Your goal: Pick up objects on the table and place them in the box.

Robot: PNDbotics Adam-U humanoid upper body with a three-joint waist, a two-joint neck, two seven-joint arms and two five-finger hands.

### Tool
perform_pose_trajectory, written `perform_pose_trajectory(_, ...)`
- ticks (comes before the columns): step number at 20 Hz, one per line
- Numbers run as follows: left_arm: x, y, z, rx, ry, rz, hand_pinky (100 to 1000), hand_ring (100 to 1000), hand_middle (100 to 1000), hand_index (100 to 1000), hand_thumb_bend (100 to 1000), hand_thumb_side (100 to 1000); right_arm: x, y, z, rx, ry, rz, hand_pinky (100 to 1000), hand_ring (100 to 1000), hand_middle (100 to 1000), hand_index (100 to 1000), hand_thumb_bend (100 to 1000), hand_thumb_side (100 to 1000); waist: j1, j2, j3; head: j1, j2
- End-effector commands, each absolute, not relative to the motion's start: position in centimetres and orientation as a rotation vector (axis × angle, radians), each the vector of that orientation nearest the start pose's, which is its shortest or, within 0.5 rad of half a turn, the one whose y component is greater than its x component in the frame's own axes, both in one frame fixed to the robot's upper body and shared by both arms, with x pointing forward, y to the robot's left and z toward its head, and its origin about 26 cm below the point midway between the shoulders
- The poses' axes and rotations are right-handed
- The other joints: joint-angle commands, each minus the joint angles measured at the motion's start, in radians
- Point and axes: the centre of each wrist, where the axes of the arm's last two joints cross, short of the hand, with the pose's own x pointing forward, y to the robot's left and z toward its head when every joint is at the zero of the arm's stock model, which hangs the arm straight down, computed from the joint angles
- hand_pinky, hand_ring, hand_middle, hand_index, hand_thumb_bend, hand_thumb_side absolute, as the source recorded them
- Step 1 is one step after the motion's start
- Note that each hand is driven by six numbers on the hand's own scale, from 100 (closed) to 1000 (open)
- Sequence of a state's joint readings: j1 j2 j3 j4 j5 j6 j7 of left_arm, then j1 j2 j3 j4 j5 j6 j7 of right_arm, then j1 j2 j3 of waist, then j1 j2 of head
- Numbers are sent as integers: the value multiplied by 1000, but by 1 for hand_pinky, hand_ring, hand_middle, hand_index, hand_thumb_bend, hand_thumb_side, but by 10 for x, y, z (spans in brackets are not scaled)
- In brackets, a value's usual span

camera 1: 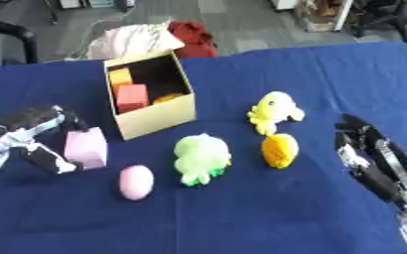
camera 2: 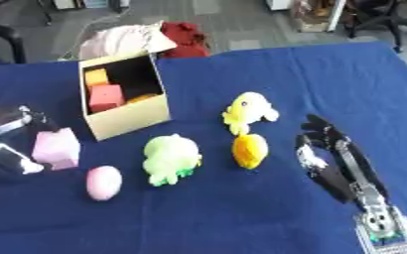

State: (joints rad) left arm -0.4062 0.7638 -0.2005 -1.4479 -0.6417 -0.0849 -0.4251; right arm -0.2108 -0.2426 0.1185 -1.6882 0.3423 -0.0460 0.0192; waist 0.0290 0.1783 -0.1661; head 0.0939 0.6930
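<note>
A cream open box (camera 1: 159,116) stands at the back left of the blue table, with a yellow block (camera 1: 120,77), a red block (camera 1: 131,97) and an orange piece inside. My left hand (camera 1: 35,136) sits at the left edge, fingers curled round a pink cube (camera 1: 86,148). In front lie a pink egg (camera 1: 136,181), a green plush (camera 1: 201,158), an orange egg-shaped toy (camera 1: 278,150) and a yellow plush octopus (camera 1: 274,111). My right hand (camera 2: 330,158) hovers open at the right, fingers straight, apart from the toys.
Beyond the table's far edge lie a pale cloth bundle (camera 1: 133,39) and a red cloth (camera 1: 194,37). Blue tablecloth (camera 1: 268,218) stretches bare across the front.
</note>
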Motion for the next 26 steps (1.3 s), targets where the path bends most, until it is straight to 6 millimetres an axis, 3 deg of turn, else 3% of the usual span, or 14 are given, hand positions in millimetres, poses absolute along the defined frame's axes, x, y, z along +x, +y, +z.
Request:
perform_pose_trajectory(1,364,368,156,850,-1264,-1497,660,461,470,620,489,100,322,-245,90,-366,-1907,627,839,833,823,958,100,741,2,-16,0,-2,-10)
perform_pose_trajectory(4,365,365,176,941,-1363,-1454,645,428,438,582,470,100,322,-246,89,-370,-1904,625,839,833,823,958,100,741,2,-17,1,-3,-9)
perform_pose_trajectory(11,362,346,265,1154,-1634,-1391,669,448,457,604,500,100,321,-246,88,-366,-1899,629,839,833,823,958,100,742,2,-24,2,-3,-4)
perform_pose_trajectory(14,373,338,282,1195,-1662,-1383,673,457,465,613,507,103,321,-245,87,-361,-1897,633,840,834,823,958,100,742,2,-28,-2,-2,-4)
perform_pose_trajectory(18,401,330,282,1194,-1632,-1365,685,478,488,639,524,123,321,-244,85,-355,-1892,636,839,834,823,958,100,745,0,-31,-10,-1,-4)
perform_pose_trajectory(23,437,319,260,1144,-1548,-1385,708,530,534,680,554,160,321,-243,85,-348,-1892,638,840,834,823,958,100,748,-2,-29,-19,1,-1)
perform_pose_trajectory(26,449,313,245,1115,-1542,-1385,766,670,688,806,705,335,321,-242,85,-340,-1894,639,840,834,823,958,100,750,-4,-26,-25,2,-3)
